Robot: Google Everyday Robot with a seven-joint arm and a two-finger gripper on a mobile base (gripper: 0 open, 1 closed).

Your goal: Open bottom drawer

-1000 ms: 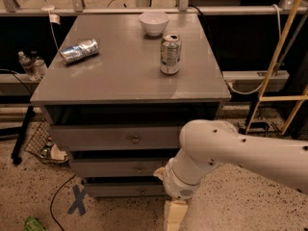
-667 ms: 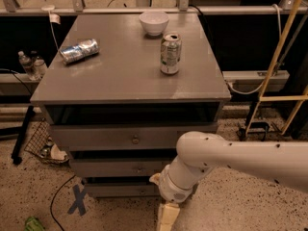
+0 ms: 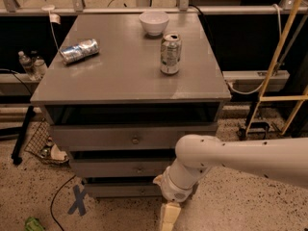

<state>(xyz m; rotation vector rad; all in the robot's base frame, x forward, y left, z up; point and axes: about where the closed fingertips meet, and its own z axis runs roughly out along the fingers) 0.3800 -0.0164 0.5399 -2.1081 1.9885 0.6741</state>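
The grey cabinet has three drawers. The bottom drawer [image 3: 120, 190] is the lowest and narrowest-looking grey front, just above the floor; it looks closed and its knob is visible to the left of my gripper. My gripper [image 3: 168, 217] hangs from the white arm [image 3: 231, 158] at the bottom edge of the camera view, just in front of and to the right of the bottom drawer's middle. It is partly cut off by the frame edge.
Middle drawer [image 3: 120, 168] and top drawer [image 3: 130, 137] with small round knobs sit above. On the cabinet top [image 3: 120, 76]: a white bowl [image 3: 154, 22], an upright can [image 3: 170, 53], a crushed can [image 3: 79, 50]. Blue tape cross [image 3: 77, 199] and wire basket [image 3: 41, 143] on the floor at left.
My arm has dropped lower and shifted a little to the left, bringing the gripper nearer the bottom drawer's front. The drawers and the things on top have not moved.
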